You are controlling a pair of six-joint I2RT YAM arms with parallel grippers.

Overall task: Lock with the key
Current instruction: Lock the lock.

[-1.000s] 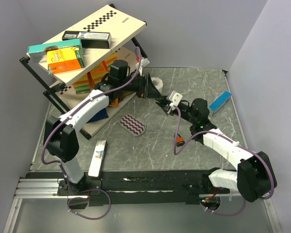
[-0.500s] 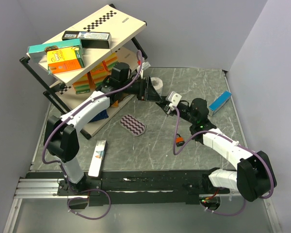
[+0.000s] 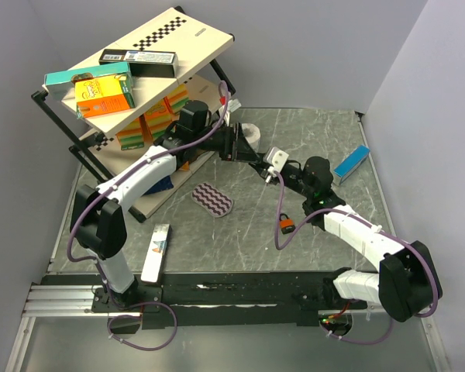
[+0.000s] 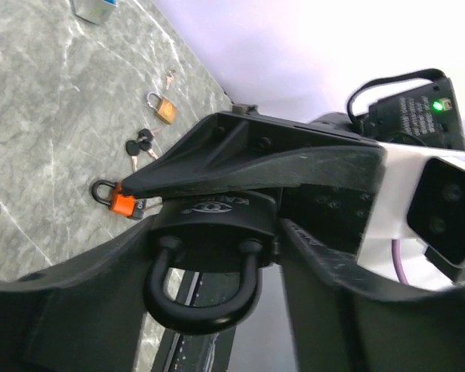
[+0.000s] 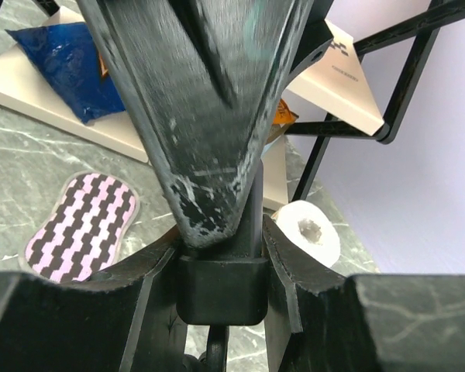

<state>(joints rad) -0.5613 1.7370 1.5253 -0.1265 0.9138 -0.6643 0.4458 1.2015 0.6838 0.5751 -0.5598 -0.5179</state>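
Observation:
My left gripper [image 3: 244,153] is closing on a black padlock [image 4: 209,225], held above the table; its shackle [image 4: 201,298] is pushed down into the body. My right gripper [image 3: 265,167] meets it from the right and is shut on the padlock's body. In the left wrist view, a right finger [image 4: 240,159] lies across the padlock's top. In the right wrist view, a left finger [image 5: 209,116] hides most of the lock. In the top view the lock is hidden between the two grippers.
An orange padlock [image 3: 285,225] lies on the table under the right arm. A brass padlock [image 4: 164,108] and black keys [image 4: 139,143] lie farther off. A paper roll [image 3: 250,133], a striped pad [image 3: 213,199], a blue box [image 3: 351,163] and a tilted rack [image 3: 139,70] stand around.
The left gripper has shifted slightly right towards the right gripper. The right wrist has stayed still.

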